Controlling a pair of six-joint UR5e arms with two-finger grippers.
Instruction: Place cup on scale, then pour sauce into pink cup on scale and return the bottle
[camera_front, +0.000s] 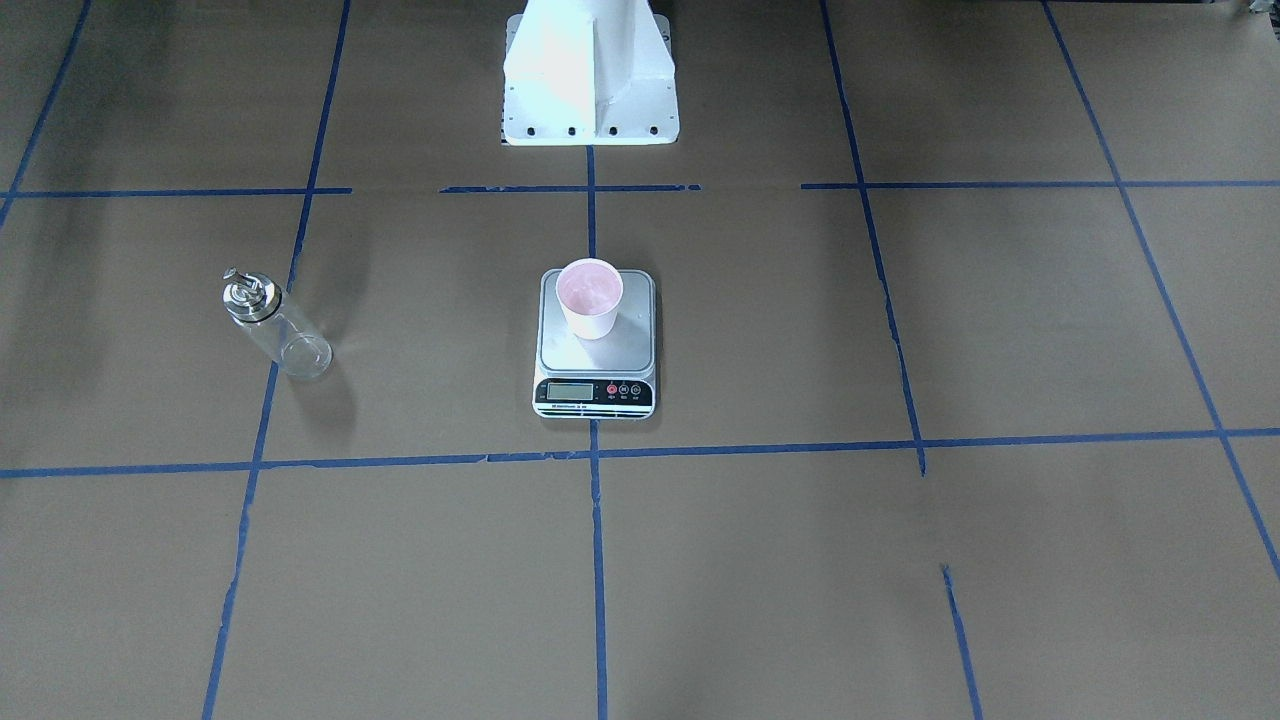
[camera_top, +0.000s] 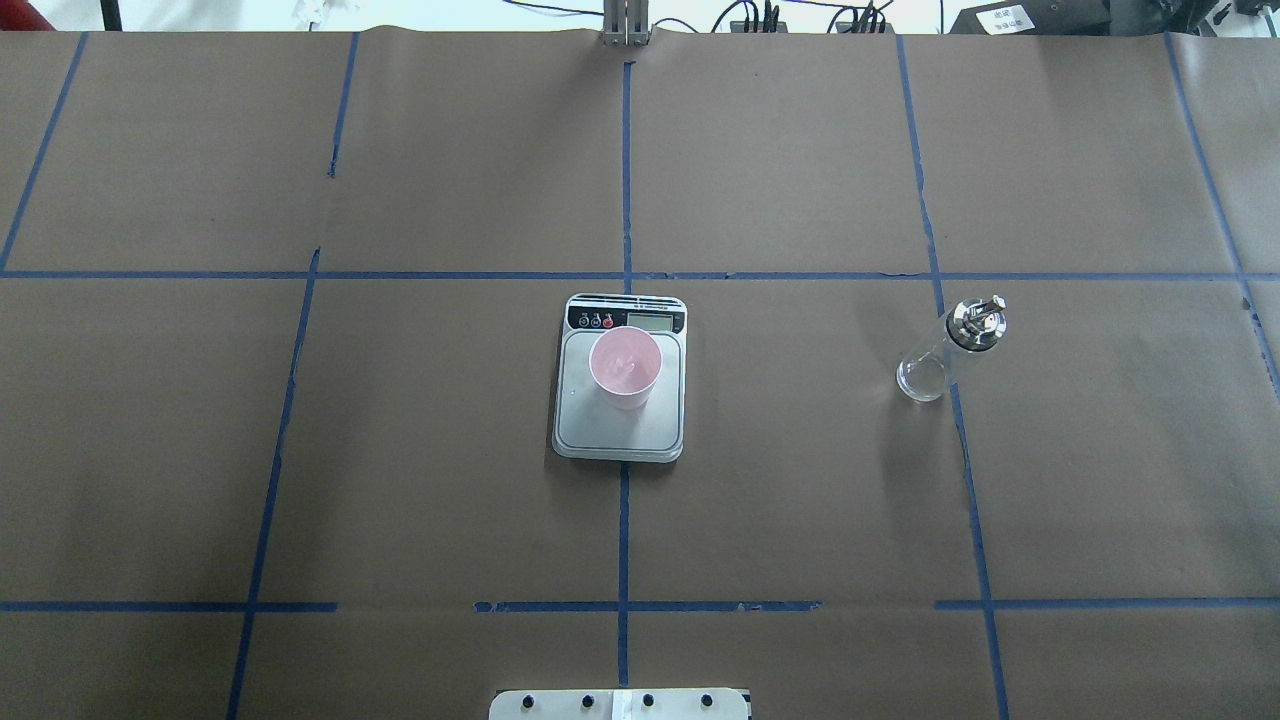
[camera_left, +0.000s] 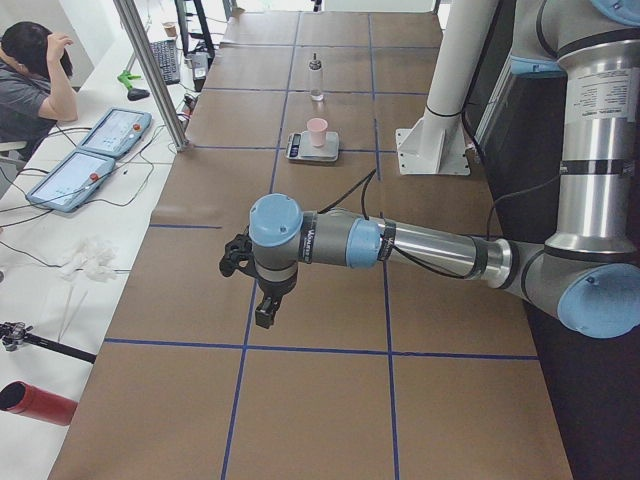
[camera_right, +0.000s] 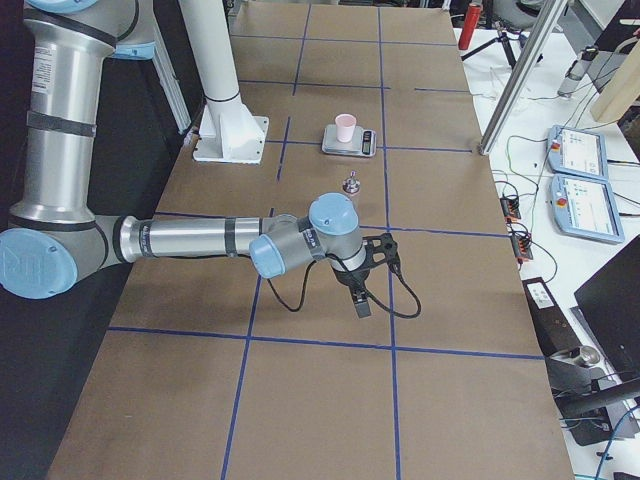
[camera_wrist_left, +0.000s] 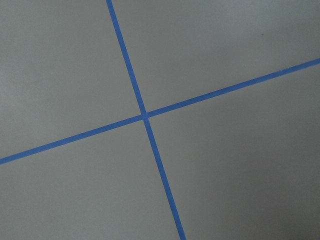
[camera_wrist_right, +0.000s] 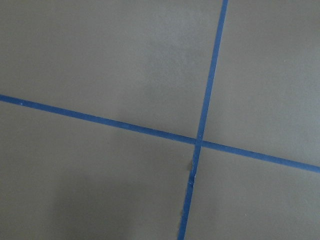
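Left end effector (camera_left: 263, 316): hangs over bare tabletop (camera_top: 400, 450) at the robot's left end, holding nothing; whether released or clenched, I cannot tell.
Right end effector (camera_right: 360, 302): likewise over bare tabletop at the right end, empty-handed; grip state cannot be told.
Scale (camera_top: 620, 435): centred before the robot, display on the far side.
Cup (camera_top: 624, 368): upright on the scale's platform; that step is done.
Bottle (camera_top: 945, 350): upright on the robot's right, well apart from the scale.
Progress: a faint sheen inside the cup suggests sauce is poured and the bottle set back, though the clear liquid leaves this uncertain.
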